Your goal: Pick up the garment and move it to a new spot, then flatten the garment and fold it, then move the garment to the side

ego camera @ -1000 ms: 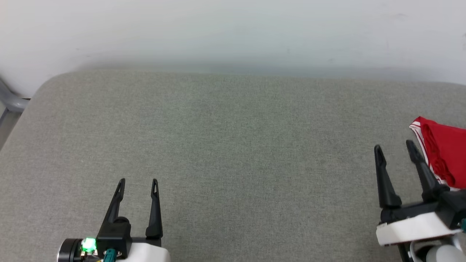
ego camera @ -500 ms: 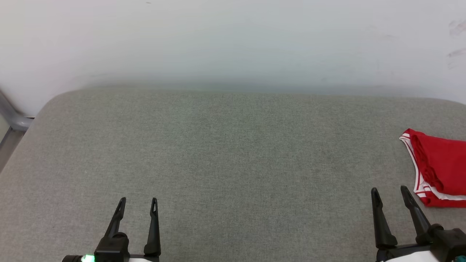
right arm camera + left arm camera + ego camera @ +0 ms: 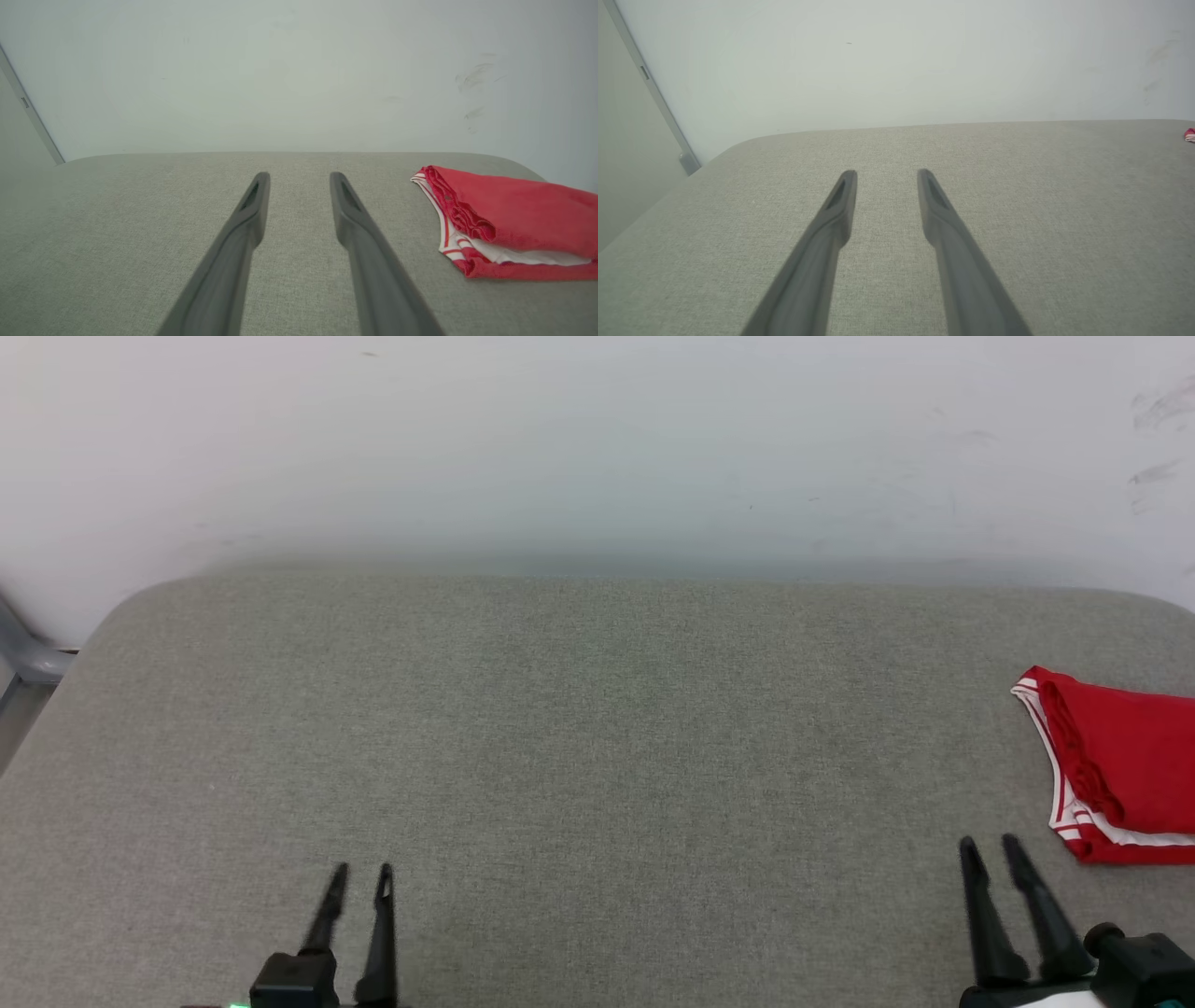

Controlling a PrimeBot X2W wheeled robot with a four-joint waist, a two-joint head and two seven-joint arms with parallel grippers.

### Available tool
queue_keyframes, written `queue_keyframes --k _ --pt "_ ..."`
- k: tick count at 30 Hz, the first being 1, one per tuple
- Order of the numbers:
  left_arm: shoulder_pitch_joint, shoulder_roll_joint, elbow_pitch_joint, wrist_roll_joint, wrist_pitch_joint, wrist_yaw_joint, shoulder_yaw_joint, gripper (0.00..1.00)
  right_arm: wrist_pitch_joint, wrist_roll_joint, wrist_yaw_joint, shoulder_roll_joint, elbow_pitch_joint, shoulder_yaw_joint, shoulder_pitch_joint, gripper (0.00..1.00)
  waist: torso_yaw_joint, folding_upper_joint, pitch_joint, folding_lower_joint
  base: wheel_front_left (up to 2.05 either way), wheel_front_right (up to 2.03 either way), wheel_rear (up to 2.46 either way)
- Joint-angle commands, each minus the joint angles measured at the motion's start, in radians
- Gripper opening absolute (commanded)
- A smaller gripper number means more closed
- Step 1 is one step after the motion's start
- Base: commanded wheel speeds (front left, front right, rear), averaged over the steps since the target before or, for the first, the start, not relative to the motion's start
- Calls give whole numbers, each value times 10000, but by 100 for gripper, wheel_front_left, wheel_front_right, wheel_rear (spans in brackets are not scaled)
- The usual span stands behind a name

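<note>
Now | garment (image 3: 1120,765): folded red bundle, red-white striped trim | left hand (image 3: 361,870), right hand (image 3: 989,842): parted, empty

Grey fabric surface (image 3: 597,756); scuffed white wall (image 3: 597,448) behind.

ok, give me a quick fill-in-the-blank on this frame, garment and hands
1. The garment is mostly ___ with white striped trim.
2. It lies on the grey surface, nearer the ___ side of the head view.
3. The left hand and right hand each hold ___.
Missing words: red; right; nothing.
</note>
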Motion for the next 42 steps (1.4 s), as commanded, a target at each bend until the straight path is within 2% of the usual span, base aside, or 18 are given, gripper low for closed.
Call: queue_keyframes --k 1,3,23,42 --pt "19 -19 102 -8 10 0 -21 0 8 0 0 0 92 4 10 0 -1 -1 0 0 0 0 0" --pt "38 -54 234 -160 31 -20 -34 0 32 135 0 0 222 25 13 0 -3 -1 1 0 0 0 0" --pt "-647 -72 708 -4242 895 -537 376 0 799 4105 -2 -161 737 69 -673 0 -45 -1 36 0 0 0 0" --pt "-1149 -118 1023 -7293 1577 -930 724 0 1435 7043 -4 -226 1133 35 -1187 0 -85 -1 70 0 0 0 0"
